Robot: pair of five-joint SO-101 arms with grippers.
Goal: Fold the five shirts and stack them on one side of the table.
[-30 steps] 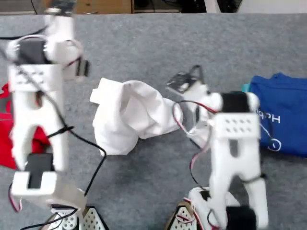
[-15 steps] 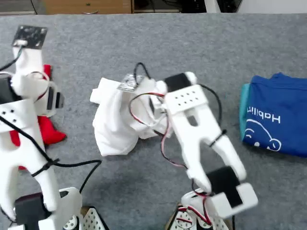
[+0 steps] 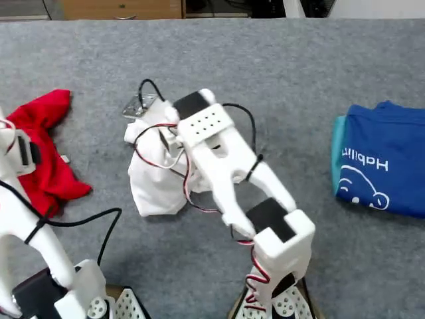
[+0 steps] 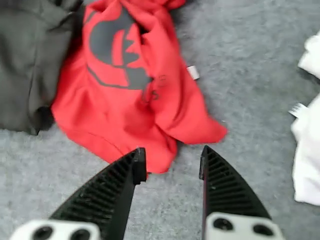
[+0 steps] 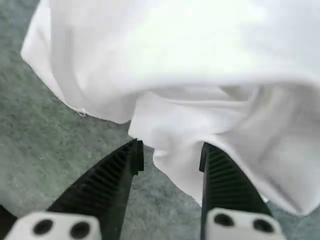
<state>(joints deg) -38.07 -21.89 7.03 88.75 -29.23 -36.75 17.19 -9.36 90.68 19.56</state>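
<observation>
White shirt [image 3: 154, 185]: crumpled, unfolded, middle of the surface [image 3: 299, 80]. Right pincer [image 5: 170, 152]: jaws apart over its hem, gripping nothing. Left pincer [image 4: 172, 160]: apart, empty, above the red shirt [image 4: 140, 95]. Step, we judge: first grasp before folding. Next we need to close on the hem.

Bright even light; glare on white shirt [image 5: 200, 50]
</observation>
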